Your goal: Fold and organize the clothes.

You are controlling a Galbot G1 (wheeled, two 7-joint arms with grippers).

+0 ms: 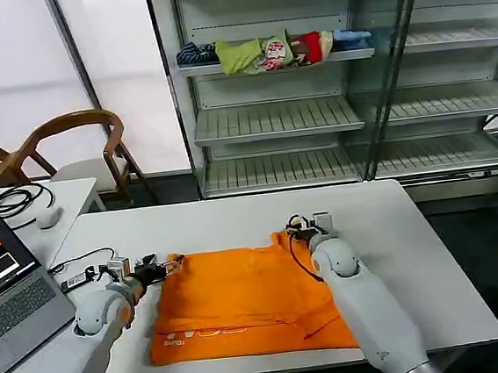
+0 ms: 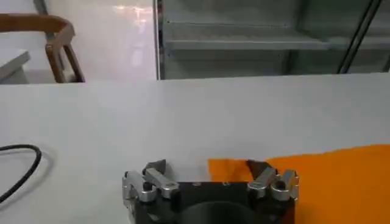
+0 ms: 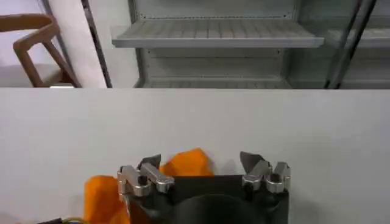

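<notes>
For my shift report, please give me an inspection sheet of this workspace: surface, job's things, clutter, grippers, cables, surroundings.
Surface: white table, bare around the shirt.
Job's things: orange T-shirt lies on the table, pale lettering near its front hem; partly folded.
Clutter: laptop partly on this table, at its left edge.
Grippers: left gripper at the shirt's far left corner, jaws open; right gripper at the far right corner, jaws open.
Cables: black cable on the table beside the left arm; coiled cable on the neighbouring table.
Surroundings: shelf rack behind, with a heap of garments; wooden chair at left.
</notes>
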